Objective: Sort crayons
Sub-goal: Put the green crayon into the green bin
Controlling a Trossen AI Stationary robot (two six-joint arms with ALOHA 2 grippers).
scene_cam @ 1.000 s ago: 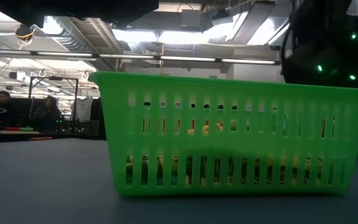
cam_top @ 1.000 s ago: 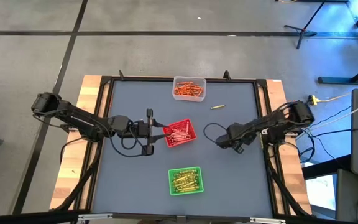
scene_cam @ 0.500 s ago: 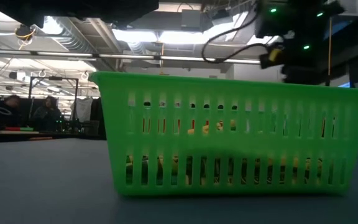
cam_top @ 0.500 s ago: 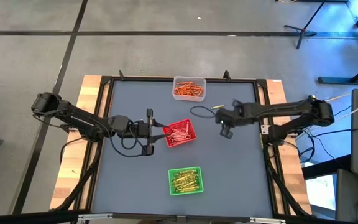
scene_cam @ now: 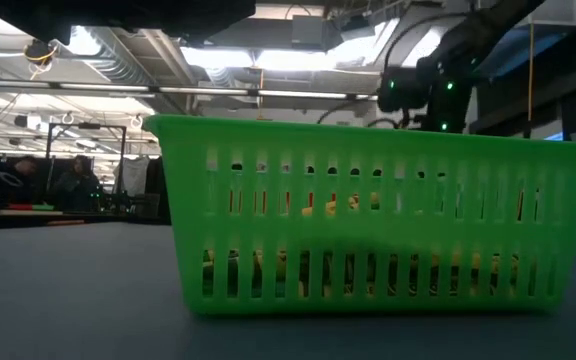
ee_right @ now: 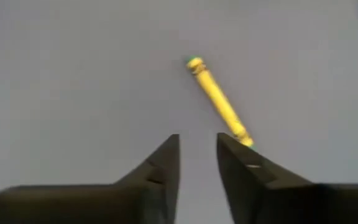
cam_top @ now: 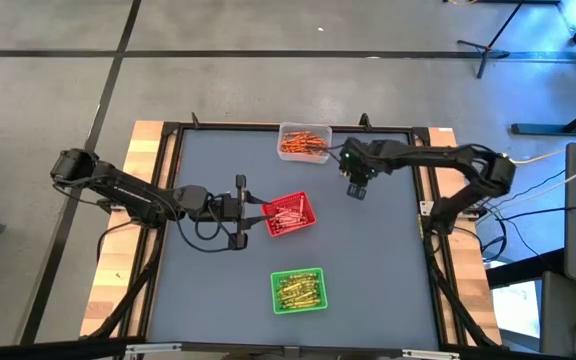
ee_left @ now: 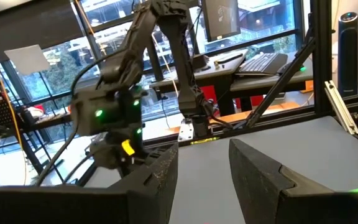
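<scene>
A single yellow crayon (ee_right: 219,102) with a green-tipped end lies flat and aslant on the bare grey worktop. The other crayons are sorted into three heaps: orange ones (cam_top: 303,145) at the far edge, pale pink ones (cam_top: 288,214) near the middle, and yellow-green ones (cam_top: 298,290), perhaps olive, nearest.

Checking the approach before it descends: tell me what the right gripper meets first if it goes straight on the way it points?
Probably the lone yellow crayon on the table; the right gripper is open, one finger nearly over the crayon's end. Depth is unclear.
</scene>
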